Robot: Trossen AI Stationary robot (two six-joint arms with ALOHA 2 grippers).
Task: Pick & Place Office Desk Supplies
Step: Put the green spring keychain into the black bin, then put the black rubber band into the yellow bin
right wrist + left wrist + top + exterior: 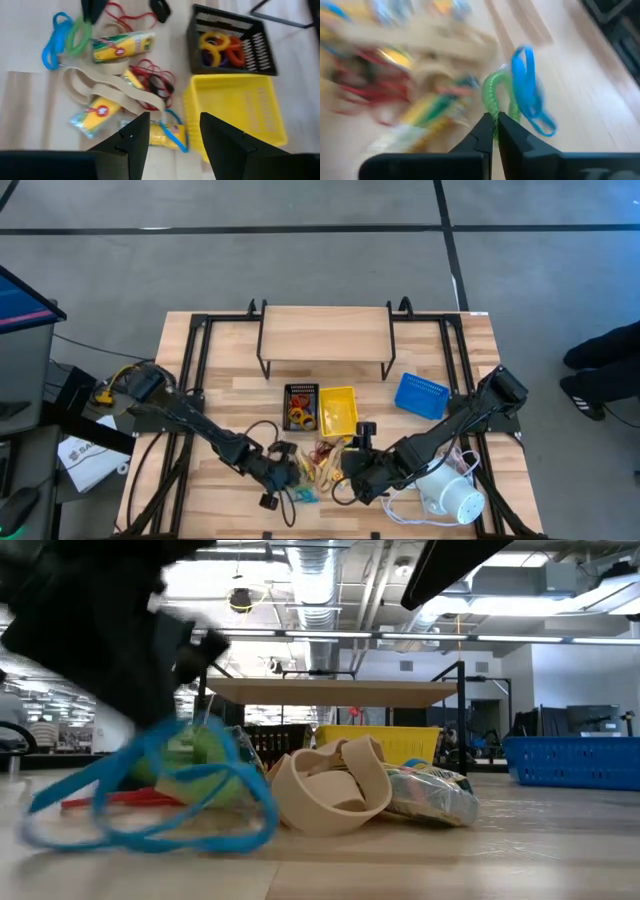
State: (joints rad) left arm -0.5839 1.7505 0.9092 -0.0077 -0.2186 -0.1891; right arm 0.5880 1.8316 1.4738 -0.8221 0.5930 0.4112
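Your wooden table [420, 350] carries a raised shelf [325, 332] at the back, with the blue tray [421, 395], yellow tray [232, 107] and black mesh tray [231, 41] in front; the mesh one holds yellow, orange and purple coil loops [221, 49]. Your right gripper [172, 137] hovers with fingers partly open over the pile, near the yellow tray. Your left gripper [494, 131] is pinched tight on the green coil [493, 92], the blue loop [526, 85] tangled alongside. Tan bands [107, 92], crayon packs [120, 44] and red rubber bands [156, 80] lie loose mid-table.
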